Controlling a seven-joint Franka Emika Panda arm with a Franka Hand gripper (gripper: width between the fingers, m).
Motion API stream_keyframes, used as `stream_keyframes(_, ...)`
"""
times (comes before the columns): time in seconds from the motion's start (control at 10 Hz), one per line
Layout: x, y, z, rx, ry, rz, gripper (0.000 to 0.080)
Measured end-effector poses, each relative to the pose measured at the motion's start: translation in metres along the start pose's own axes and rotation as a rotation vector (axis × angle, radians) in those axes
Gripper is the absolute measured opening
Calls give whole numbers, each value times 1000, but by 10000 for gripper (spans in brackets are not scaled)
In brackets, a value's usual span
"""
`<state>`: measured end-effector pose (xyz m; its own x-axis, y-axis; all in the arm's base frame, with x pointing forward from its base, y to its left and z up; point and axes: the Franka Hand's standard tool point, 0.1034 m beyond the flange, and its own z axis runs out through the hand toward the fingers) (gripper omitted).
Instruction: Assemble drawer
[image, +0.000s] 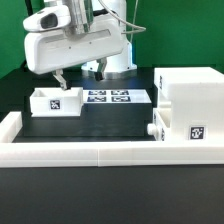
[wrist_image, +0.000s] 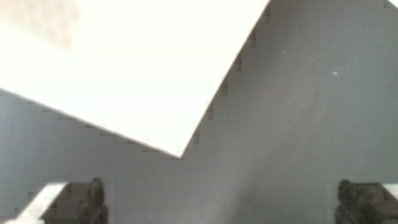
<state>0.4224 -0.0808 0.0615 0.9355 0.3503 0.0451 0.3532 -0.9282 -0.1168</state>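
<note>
So the surface (image: 110, 125) is a black mat, boxed in by a low white border wall (image: 90, 153) along the front and the exterior view's left. The marker board (image: 108, 97) is laid flat toward the back, about mid-width. An open-top small tray (image: 52, 101) is parked just beside it on the exterior view's left, with its tag facing front. The tall housing (image: 188, 103) is set upright at the exterior view's right, well apart from that tray. A knobbed tray (image: 157, 130) is seen low against the housing's side, touching it; how far it's pushed in can't be made out
</note>
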Motion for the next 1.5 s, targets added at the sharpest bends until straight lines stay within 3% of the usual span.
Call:
stream_keyframes(0.6,-1,0,2,1,3,245,649)
stream_keyframes(1.0,-27,-6,16,-79,57,290,649)
stream_keyframes(1.1,-40,-9,27,-93,62,292,649)
stream_keyframes(1.3,-51,0,39,-105,66,292,649)
stream_keyframes(1.5,-49,-1,39,-102,64,290,649)
